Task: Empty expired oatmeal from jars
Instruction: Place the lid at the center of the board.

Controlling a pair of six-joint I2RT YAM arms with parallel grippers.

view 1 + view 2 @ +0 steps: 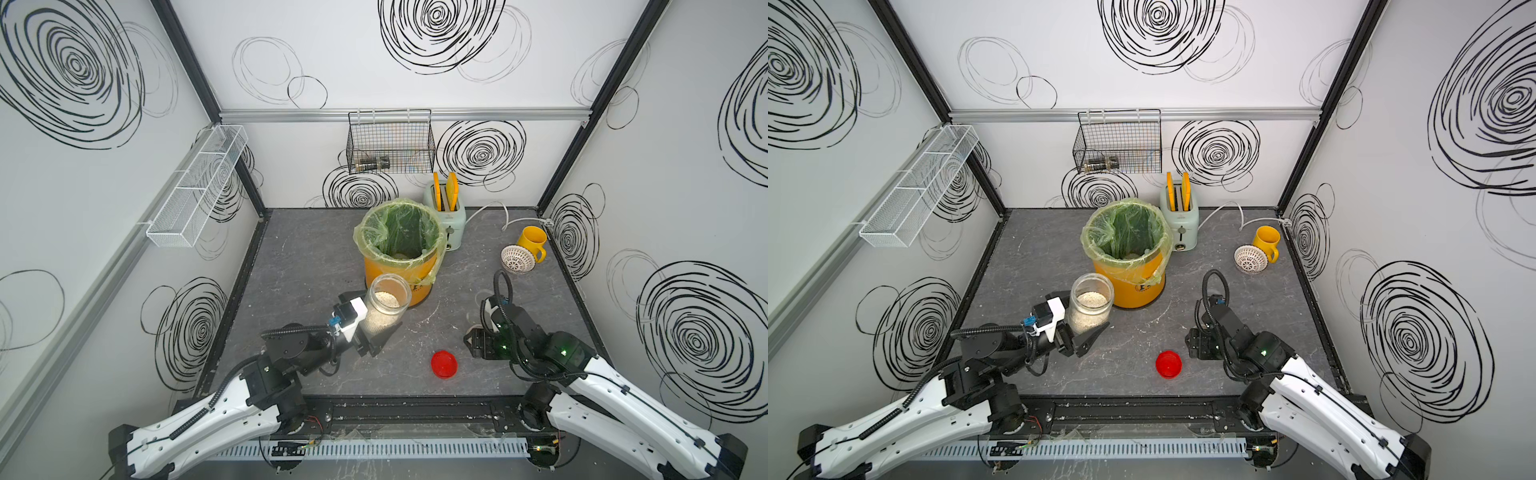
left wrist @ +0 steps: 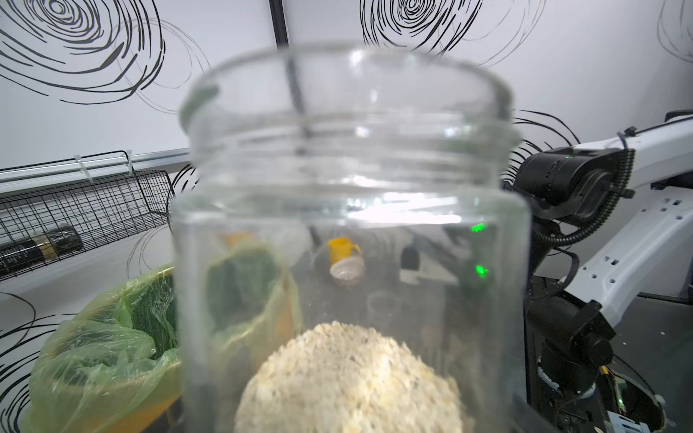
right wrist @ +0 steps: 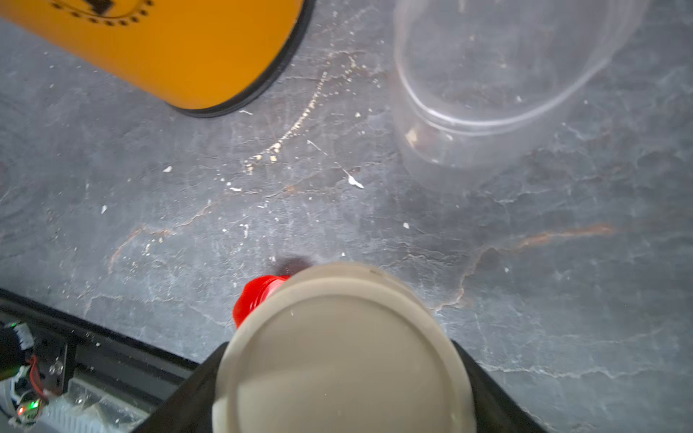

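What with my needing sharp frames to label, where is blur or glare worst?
Left wrist view: the oatmeal jar fills the frame, soft-edged, a white glare band across its shoulder. Right wrist view: the cream lid is close and out of focus, the other clear jar smeared. Both top views: evenly lit, sharp, red lid crisp.

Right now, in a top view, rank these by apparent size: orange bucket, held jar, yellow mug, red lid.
1. orange bucket
2. jar
3. yellow mug and red lid look about alike; I would not rank them.
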